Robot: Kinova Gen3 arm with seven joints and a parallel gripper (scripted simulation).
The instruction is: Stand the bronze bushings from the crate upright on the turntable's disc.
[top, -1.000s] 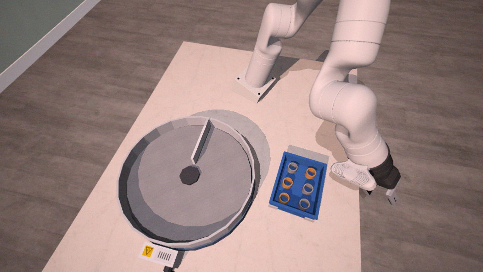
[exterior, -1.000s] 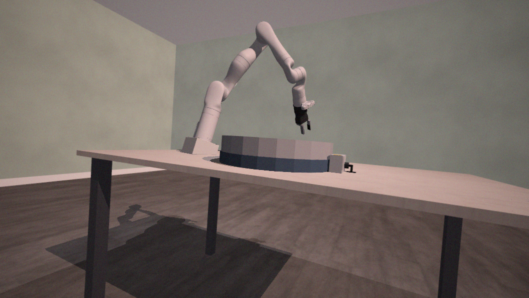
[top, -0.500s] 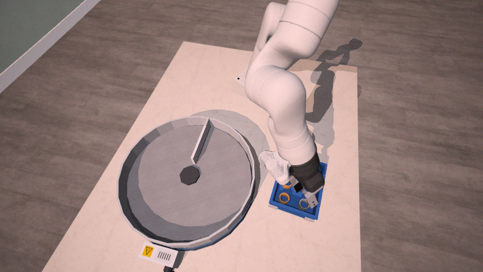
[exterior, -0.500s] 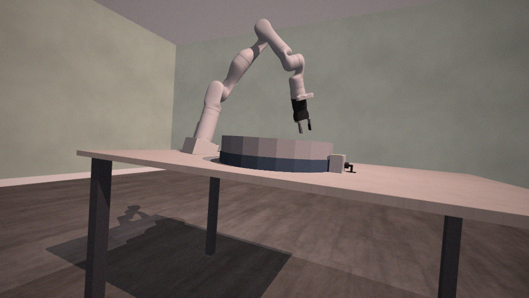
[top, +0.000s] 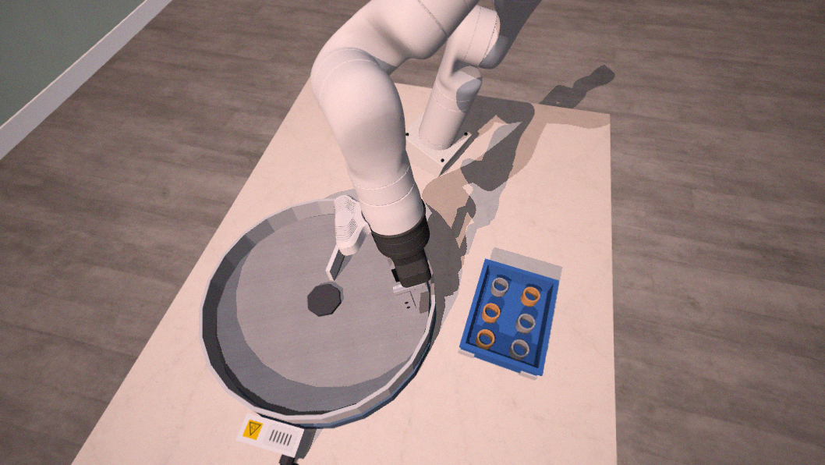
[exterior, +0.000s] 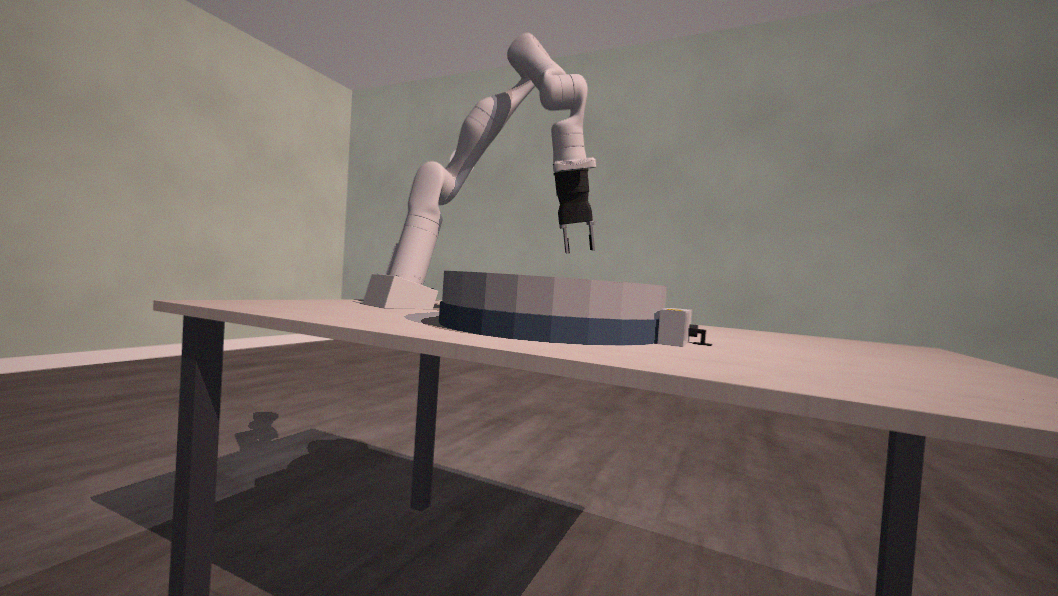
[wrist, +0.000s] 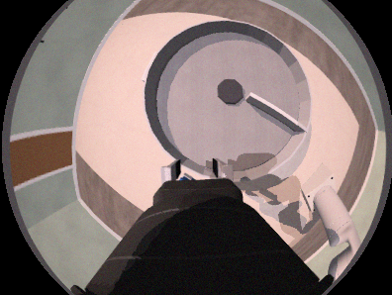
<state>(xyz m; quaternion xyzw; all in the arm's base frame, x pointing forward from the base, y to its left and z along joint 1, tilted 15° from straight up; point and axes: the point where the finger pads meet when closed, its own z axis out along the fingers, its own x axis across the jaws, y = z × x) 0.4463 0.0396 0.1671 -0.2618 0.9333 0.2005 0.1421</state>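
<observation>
Inside the blue crate (top: pixel 509 367), on the table (top: pixel 568 416) (exterior: pixel 814 370) (wrist: pixel 114 99) beside the turntable (top: pixel 202 323) (exterior: pixel 551 296) (wrist: pixel 151 114), sit six bushings in two rows of three: three bronze, three steel. One row has a steel bushing (top: pixel 499 286) at the end nearer the arm's base (top: pixel 441 163) (exterior: pixel 399 292) (wrist: pixel 322 179), then a bronze bushing (top: pixel 483 317), then another bronze one (top: pixel 478 342). Other row, same direction: bronze bushing (top: pixel 523 300), steel bushing (top: pixel 518 326), steel bushing (top: pixel 513 353). All six stand on open ends, apart from each other. Wrist view: only a sliver of blue shows by the gripper, bushings hidden. Turntable has a high pale wall, dark blue band below, flat grey disc (top: pixel 288 346) (wrist: pixel 198 109) inside, dark hub (top: pixel 324 299) (wrist: pixel 230 91) at the middle. Thin divider (top: pixel 334 263) (wrist: pixel 274 112) runs from near the hub to the wall; arm covers part of it in the top view. Gripper (top: pixel 408 287) (exterior: pixel 579 250) (wrist: pixel 196 165) hangs above the turntable, pointing down, touching nothing, fingers spread wide, nothing between them. Warning-labelled box (top: pixel 267 434) (exterior: pixel 674 327) sits against the turntable's outer side. No bronze bushing visible on the disc.

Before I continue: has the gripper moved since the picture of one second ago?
Yes. In the top view, the gripper went from beyond the crate to above the turntable's edge.
</observation>
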